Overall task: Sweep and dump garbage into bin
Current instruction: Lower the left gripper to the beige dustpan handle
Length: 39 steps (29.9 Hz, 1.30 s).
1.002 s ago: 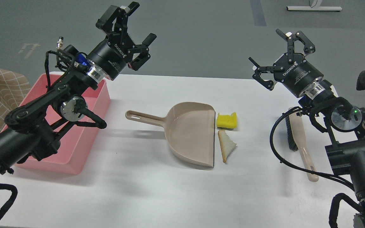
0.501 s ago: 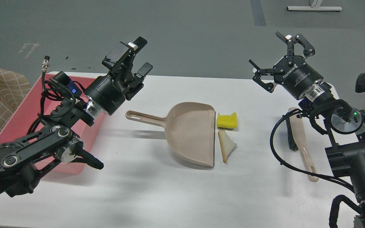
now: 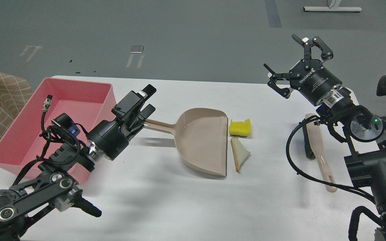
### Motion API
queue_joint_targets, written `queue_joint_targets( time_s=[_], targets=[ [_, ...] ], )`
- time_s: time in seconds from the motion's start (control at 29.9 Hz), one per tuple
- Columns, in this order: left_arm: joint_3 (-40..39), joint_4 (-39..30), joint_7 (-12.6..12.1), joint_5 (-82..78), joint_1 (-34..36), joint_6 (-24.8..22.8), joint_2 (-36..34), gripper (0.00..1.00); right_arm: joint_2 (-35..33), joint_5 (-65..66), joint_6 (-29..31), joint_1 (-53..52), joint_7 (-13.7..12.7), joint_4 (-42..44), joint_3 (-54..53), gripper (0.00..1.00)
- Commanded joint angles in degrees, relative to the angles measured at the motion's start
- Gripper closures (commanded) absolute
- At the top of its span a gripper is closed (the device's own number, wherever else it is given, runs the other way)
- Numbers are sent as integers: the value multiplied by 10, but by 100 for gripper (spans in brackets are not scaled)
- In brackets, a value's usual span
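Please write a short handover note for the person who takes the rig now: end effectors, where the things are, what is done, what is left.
Left end effector: open, raised, not closed on the dustpan handle.
Right end effector: open, raised, holding nothing.
Brush lies on the table under the right arm.
Yellow sponge and bread slice lie at the dustpan's mouth, outside it.
Pink bin at left.
Done: nothing swept.
Left: grasp, sweep, dump.

Left gripper [image 3: 143, 104]: open, fingers well above the dustpan [image 3: 202, 142] handle's height.
Right gripper [image 3: 295, 62]: open, up in the air.
Sponge [image 3: 240, 127] and bread [image 3: 240, 154]: just beside the dustpan's mouth.
Bin [image 3: 18, 140]: far left.
Brush [image 3: 317, 150]: lay right.
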<state>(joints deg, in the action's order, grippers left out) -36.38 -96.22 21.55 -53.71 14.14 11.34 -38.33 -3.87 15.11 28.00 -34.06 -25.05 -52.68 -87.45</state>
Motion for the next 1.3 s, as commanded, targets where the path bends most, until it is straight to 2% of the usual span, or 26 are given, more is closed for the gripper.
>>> queue_joint_targets(
  time_s=[0.0, 0.2, 0.27, 0.37, 0.43, 1.0, 1.27],
  targets=[
    [6, 0, 0, -10, -24, 2, 2, 2, 0, -1, 0, 0, 0, -1, 0, 0],
    [45, 8, 0, -38, -29, 49, 14, 2, 0, 0, 0, 0, 0, -1, 0, 0],
    [59, 19, -7, -40, -27, 62, 15, 2, 0, 0, 0, 0, 0, -1, 0, 1],
    [61, 50, -25, -39, -28, 63, 25, 2, 1, 0, 0, -1, 0, -1, 0, 0],
    [61, 63, -27, -40, -26, 64, 36, 2, 0, -1, 0, -2, 0, -1, 0, 0],
    [62, 197, -25, -40, 1, 64, 101, 2, 1, -1, 0, 0, 0, -5, 1, 0],
    [62, 235, -24, -40, 11, 64, 112, 2, 1, -1, 0, 0, 0, -5, 1, 0]
  ],
)
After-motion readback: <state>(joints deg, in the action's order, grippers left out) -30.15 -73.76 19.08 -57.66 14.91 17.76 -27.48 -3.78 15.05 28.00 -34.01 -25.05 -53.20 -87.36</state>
